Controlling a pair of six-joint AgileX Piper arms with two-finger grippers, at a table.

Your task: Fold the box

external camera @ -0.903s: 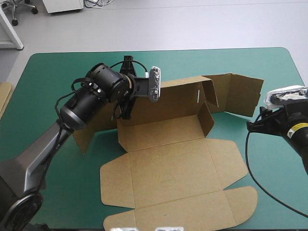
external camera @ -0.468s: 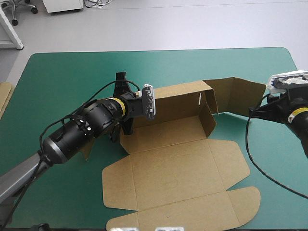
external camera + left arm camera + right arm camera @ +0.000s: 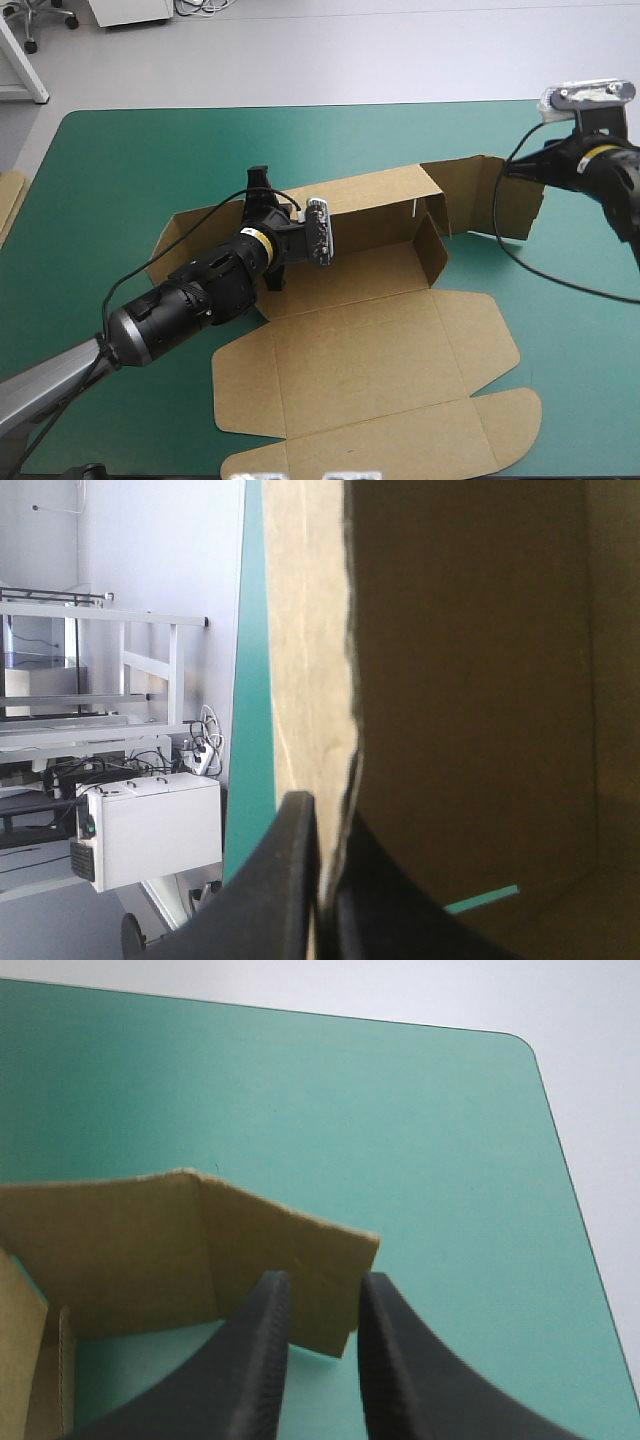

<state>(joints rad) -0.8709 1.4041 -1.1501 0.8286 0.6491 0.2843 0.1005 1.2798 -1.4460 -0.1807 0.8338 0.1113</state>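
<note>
The brown box (image 3: 350, 350) lies open in the middle of the table, lid panel flat toward the front and back wall (image 3: 375, 200) raised. At the back wall's left end my left gripper (image 3: 260, 188) is shut on the board. The left wrist view shows that edge pinched between the fingertips of the left gripper (image 3: 325, 812). The right end flap (image 3: 490, 195) stands bent outward. My right gripper (image 3: 515, 168) is at the flap's outer end. In the right wrist view the right gripper (image 3: 322, 1282) has a narrow gap between its fingers, in front of the flap (image 3: 150, 1250), with teal-green cover showing between them.
An edge of more brown board (image 3: 8, 200) shows at the table's left edge. Bare teal-green cover (image 3: 120, 160) lies at the far left, along the far edge and at the right front. The box's left flap (image 3: 185, 235) spreads outward beside my left arm.
My left arm has dropped lower and drawn back along the back wall's left end. My right gripper has moved toward the far edge, up to the outer end of the right flap.
</note>
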